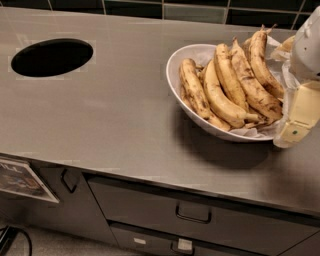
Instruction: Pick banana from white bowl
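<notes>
The white bowl [175,65] stands on the steel counter at the right, lined with crumpled white paper and holding several bananas. A long, slim, curved banana [252,85], densely brown-speckled, lies across the middle right of the bunch. Plumper yellow bananas [217,97] lie to its left. My gripper [290,135] hangs at the right edge of the view, beside and just over the bowl's right rim, with its cream-coloured end near the rim's front right. It holds nothing that I can see. The bananas at the far right are partly hidden behind the arm.
A round dark hole [52,57] is cut into the counter at the far left. Drawers with black handles [193,212] sit below the counter's front edge. Dark tiles [195,10] run along the back.
</notes>
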`<state>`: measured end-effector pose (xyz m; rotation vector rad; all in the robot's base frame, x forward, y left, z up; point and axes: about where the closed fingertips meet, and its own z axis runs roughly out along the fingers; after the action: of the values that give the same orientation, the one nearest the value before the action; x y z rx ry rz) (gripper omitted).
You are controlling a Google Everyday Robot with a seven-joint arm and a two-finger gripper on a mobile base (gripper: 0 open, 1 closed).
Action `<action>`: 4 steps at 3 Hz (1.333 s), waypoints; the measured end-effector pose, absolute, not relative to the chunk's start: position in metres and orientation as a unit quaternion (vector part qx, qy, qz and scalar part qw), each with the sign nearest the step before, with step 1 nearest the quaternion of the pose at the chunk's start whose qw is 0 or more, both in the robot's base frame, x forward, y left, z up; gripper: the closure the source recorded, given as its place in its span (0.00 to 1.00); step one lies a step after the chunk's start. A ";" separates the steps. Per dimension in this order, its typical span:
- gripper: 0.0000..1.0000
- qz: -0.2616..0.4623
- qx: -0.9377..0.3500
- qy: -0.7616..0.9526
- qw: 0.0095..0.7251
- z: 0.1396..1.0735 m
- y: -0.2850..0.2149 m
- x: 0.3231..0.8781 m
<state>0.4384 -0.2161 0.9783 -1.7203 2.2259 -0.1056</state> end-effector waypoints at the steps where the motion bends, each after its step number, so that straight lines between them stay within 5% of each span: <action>1: 0.00 -0.037 -0.603 0.780 0.163 0.978 -0.216 0.438; 4: 0.00 0.062 -0.511 0.800 0.309 0.981 -0.231 0.505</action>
<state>0.5047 -0.2312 0.9810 -1.3519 2.1133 0.1641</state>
